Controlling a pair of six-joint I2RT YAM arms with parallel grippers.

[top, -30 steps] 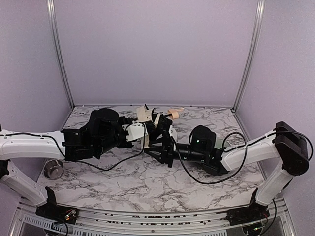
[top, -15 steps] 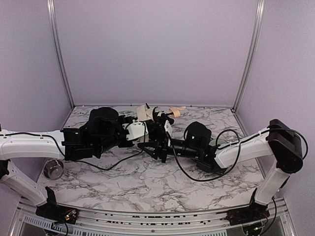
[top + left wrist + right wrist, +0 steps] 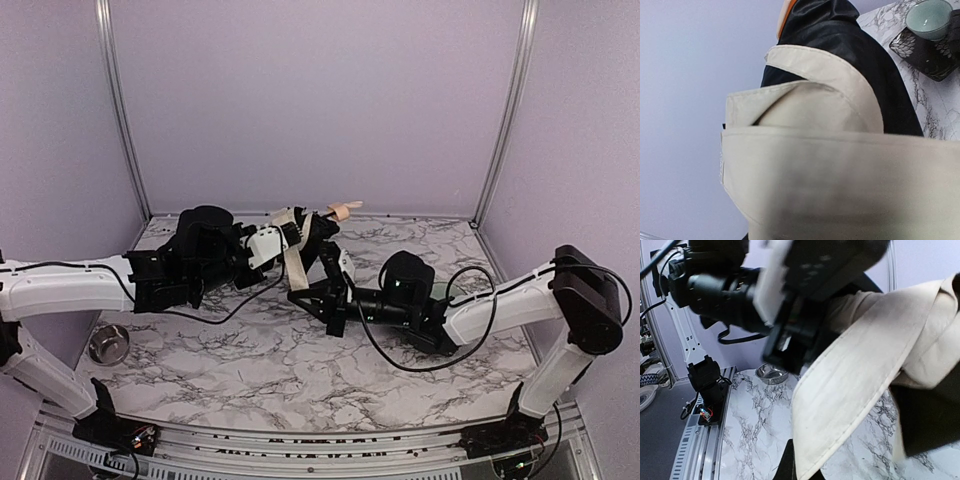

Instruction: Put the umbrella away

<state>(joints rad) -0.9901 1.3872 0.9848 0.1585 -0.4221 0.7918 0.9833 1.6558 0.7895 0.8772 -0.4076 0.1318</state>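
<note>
Over the back of the marble table [image 3: 300,372], grips the umbrella [image 3: 297,228] aloft in the left gripper [image 3: 284,238]. Cannot tell whether the right gripper [image 3: 322,290] pinches the dangling strap [image 3: 296,268]. Seems midway: canopy [image 3: 840,175] collapsed, strap unfastened, stowing left.

Cream umbrella [image 3: 855,375] flap fills foreground; steel bowl [image 3: 772,374] on marble table [image 3: 755,440] behind.

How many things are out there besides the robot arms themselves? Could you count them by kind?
umbrella: 1
bowls: 2, a steel bowl and a pale green bowl
dark tray: 1
Total: 4
</note>
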